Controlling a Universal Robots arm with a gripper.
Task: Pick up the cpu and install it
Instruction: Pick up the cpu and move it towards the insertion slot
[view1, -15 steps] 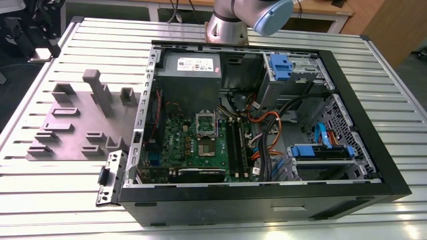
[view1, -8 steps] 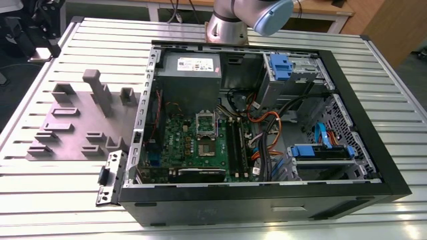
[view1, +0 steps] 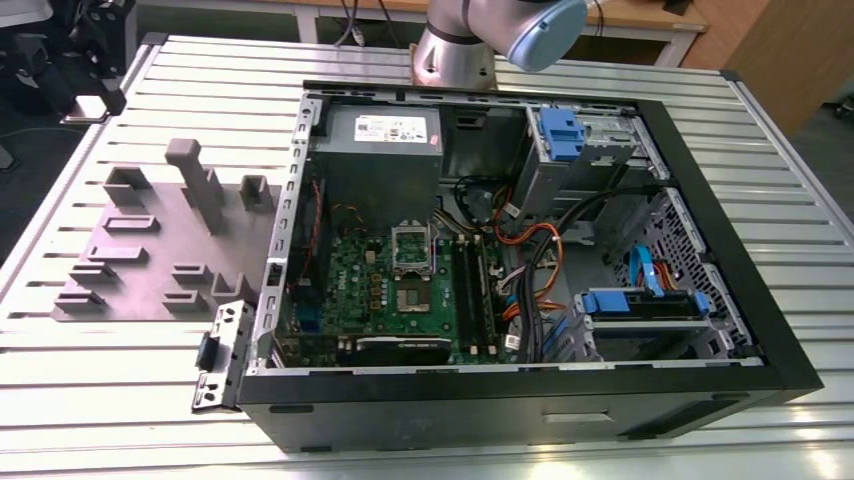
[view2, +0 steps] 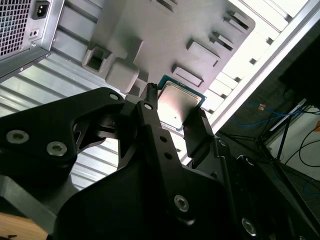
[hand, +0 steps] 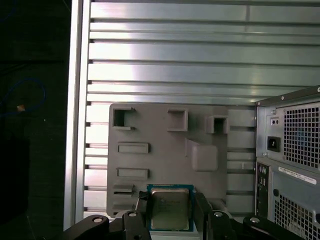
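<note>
Second wrist view, gripper (view2: 176, 114): two black fingers (view2: 152, 120) press on opposite edges of the cpu (view2: 179, 102), pinching it.
Cpu: silver top, green rim, held between the fingertips, seen against the grey tray (hand: 165, 150) in both wrist views.
Tray: lies on the slatted table (hand: 200, 65), beside the computer case (hand: 290, 150).
Motherboard (view1: 400, 290): green, inside the open case in the exterior view.

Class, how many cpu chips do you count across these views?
1. The cpu is gripped by the end effector, with the grey tray behind it, in the first wrist view. Others could be hidden inside the computer case.
</note>
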